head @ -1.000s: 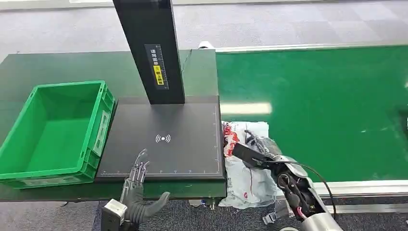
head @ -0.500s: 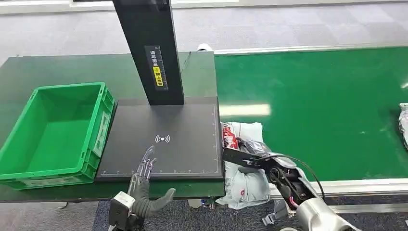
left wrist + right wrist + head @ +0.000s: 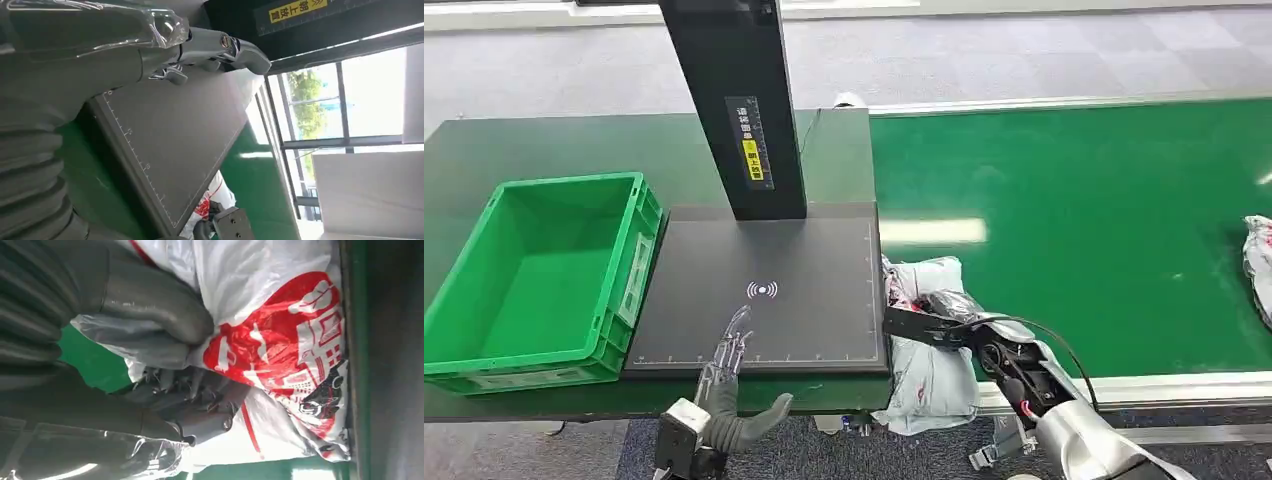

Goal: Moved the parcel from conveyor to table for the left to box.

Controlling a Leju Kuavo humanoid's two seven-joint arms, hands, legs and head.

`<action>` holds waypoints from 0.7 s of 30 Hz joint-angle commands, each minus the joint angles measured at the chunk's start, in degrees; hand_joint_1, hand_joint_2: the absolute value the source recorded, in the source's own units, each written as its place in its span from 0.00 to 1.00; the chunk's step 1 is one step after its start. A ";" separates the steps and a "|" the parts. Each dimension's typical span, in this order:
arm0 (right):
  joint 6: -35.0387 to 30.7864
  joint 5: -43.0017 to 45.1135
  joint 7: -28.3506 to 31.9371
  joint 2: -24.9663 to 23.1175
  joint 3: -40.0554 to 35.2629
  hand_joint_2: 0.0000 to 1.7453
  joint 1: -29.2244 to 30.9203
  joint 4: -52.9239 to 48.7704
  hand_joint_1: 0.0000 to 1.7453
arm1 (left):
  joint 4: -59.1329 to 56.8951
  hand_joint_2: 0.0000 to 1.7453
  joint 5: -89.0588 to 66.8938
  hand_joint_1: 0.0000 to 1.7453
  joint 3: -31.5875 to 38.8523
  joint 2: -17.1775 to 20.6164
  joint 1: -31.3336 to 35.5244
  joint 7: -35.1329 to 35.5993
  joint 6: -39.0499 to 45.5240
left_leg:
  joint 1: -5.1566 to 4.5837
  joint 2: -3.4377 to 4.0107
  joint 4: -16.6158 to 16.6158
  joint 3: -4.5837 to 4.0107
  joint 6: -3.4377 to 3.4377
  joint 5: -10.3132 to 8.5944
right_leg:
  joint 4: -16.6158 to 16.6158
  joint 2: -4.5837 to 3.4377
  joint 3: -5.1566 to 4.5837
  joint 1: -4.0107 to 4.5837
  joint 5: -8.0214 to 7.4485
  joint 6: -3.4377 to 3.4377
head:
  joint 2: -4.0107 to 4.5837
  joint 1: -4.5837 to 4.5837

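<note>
The right hand (image 3: pixel 929 318) has closed on the white-and-red parcel (image 3: pixel 929 365), which is more bunched than a second ago and hangs over the conveyor (image 3: pixel 1074 220) edge beside the black pad (image 3: pixel 764 290) on the desk (image 3: pixel 484 150). The left hand (image 3: pixel 724 385), fingers apart and empty, has reached slightly further over the pad's near edge. Another parcel (image 3: pixel 1257 265) has entered on the belt's far right.

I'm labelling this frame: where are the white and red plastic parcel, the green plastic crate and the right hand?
white and red plastic parcel (image 3: pixel 929 375), head view, lower bag body
green plastic crate (image 3: pixel 484 362), head view, near rim
right hand (image 3: pixel 939 322), head view, middle of hand
</note>
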State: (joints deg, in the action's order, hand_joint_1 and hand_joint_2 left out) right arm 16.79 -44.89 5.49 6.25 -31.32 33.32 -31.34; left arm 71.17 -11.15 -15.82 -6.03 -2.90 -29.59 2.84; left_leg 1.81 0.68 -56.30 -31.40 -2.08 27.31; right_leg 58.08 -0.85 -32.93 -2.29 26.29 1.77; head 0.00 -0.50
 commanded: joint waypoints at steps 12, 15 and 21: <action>-11.04 2.98 4.54 1.09 0.18 1.00 -3.26 -4.27 1.00 | 1.56 1.00 0.03 0.00 0.70 1.22 -2.66 0.47 0.12 | 0.06 -0.19 0.19 -0.40 0.29 -0.08 | -0.28 0.26 -0.25 0.15 -0.10 -0.34 | 0.00 0.00; -21.59 5.92 7.14 0.19 6.39 1.00 -5.16 -11.56 1.00 | 3.31 1.00 0.09 0.00 1.55 0.97 -4.75 0.07 0.68 | 0.03 -0.10 0.09 -0.38 0.23 0.00 | -0.17 0.14 -0.27 0.10 -0.04 -0.25 | 0.00 0.00; -31.79 9.62 13.48 -1.23 14.76 1.00 -9.25 -26.16 1.00 | 3.53 1.00 0.06 0.00 2.07 0.65 -5.22 -1.24 1.17 | -0.01 0.04 -0.02 -0.77 0.15 0.04 | 0.02 0.01 -0.71 0.03 -0.02 -0.16 | 0.00 0.00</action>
State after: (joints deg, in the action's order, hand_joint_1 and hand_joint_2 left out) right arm -4.64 -38.95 12.46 6.73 -28.43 28.01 -40.05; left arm 74.27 -11.15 -14.99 -5.18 -6.94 -29.88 3.72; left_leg 1.81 0.65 -56.30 -32.12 -2.05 27.32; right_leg 58.08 -0.81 -33.55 -2.29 26.29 1.79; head 0.00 -0.50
